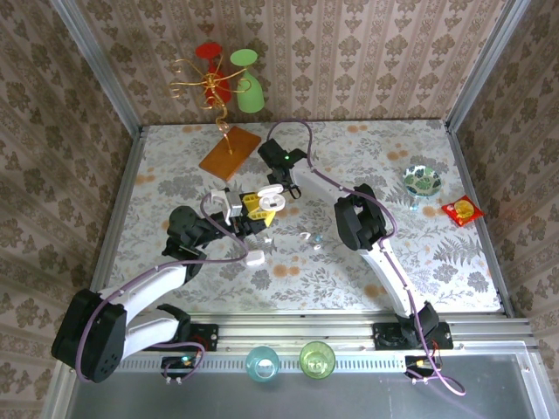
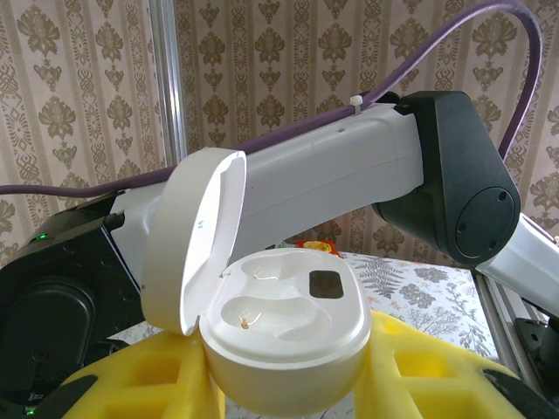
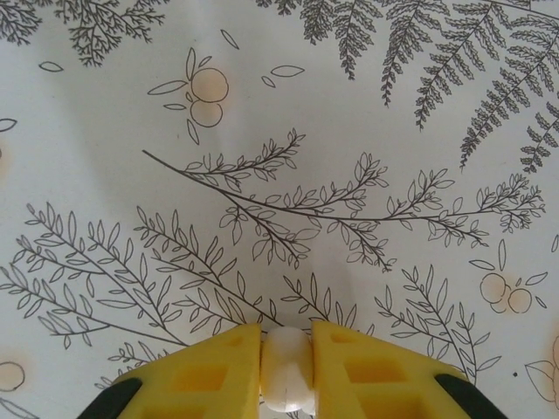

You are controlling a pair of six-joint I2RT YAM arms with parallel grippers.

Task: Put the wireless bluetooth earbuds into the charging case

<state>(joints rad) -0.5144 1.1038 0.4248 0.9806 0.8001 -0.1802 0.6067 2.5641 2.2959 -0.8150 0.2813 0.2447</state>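
Left gripper is seen clamped on the case, which is held upright between the yellow fingers with its lid swung open to the left in that wrist view. Two moulded wells and a small dark window are shown on its upturned face. Behind the case the white and black right arm is seen, with a purple cable looped over it. Right gripper is closed on an earbud, a small white piece pinched between its yellow fingers and held over the fern-printed cloth; whether the cloth is touched cannot be told. From above, a blue cup and a green cup are found nearest, on the rail between the arm bases. Farther in, a second case is laid on the cloth just beside the left arm, and loose earbuds are scattered near it, to its right. Beyond them the held case is raised over the middle of the table, with the right gripper near it. Well to the right, a glass bowl and a red packet are set near the table edge. At the far side a wooden board is placed, and a wire rack hung with a red glass and a green glass is stood by the wall.
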